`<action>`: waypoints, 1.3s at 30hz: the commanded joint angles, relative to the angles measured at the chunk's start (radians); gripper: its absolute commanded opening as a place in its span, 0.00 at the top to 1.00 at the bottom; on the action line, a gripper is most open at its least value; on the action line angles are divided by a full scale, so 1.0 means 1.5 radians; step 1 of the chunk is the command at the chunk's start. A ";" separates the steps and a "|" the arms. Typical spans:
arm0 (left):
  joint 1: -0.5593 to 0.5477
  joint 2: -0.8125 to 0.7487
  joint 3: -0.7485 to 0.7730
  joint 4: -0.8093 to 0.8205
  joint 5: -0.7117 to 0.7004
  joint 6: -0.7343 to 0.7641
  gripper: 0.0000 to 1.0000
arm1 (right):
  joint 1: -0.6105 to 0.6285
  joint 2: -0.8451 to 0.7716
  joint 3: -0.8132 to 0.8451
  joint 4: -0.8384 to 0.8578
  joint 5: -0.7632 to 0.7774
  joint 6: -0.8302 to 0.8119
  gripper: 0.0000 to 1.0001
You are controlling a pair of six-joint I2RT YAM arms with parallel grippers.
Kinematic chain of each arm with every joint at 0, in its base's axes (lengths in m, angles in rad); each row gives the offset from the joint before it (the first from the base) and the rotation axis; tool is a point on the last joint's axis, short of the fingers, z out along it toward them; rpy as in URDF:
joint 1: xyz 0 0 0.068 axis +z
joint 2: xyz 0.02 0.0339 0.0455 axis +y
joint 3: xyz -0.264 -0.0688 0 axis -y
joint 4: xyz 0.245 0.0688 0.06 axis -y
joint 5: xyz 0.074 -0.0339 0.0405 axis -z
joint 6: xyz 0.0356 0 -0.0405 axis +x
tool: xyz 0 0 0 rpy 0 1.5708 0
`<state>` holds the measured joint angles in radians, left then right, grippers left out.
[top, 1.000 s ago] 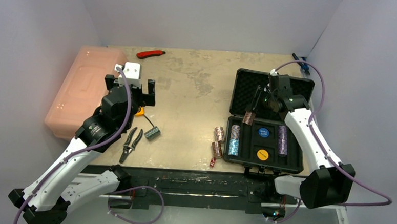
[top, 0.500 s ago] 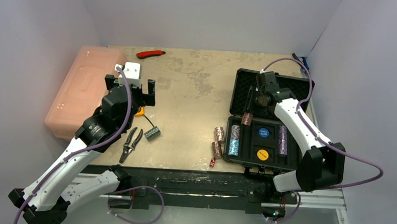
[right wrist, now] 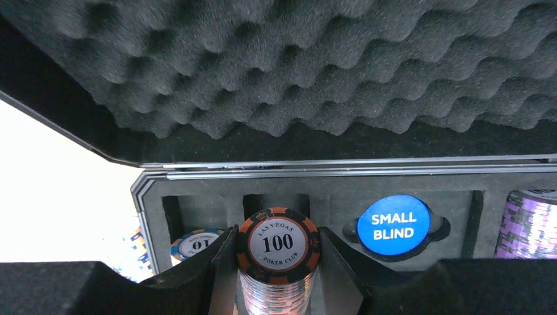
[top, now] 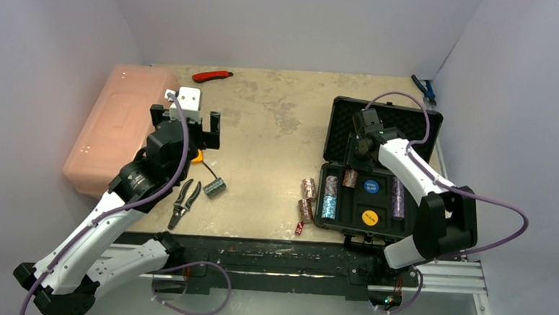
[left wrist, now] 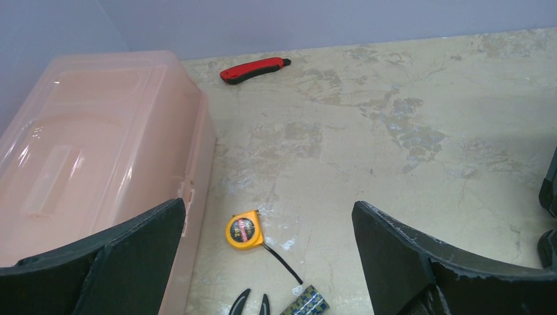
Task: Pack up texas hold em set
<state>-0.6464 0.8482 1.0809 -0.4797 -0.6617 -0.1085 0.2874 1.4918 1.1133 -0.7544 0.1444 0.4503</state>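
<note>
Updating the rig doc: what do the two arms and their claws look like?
Both match: white shells on the long links, black joints and bases, on the left arm and the right arm. A purple cable runs loosely outside each. The left claw and right claw each have two broad, matte black fingers; the left's edges look scuffed. Small white marking visible on the left arm's black joint.

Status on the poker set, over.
Right gripper shut on chip stack, at its case slot. Left gripper open above table. Loose stacks outside case. No obstruction seen.
</note>
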 commanded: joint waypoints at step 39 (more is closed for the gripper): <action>0.002 0.004 0.007 0.012 0.023 0.019 0.06 | 0.028 -0.041 0.057 -0.026 0.041 0.011 0.26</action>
<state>-0.6464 0.8539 1.0809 -0.4866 -0.6353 -0.1070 0.3229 1.5036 1.1801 -0.7601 0.1932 0.4702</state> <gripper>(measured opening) 0.944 0.757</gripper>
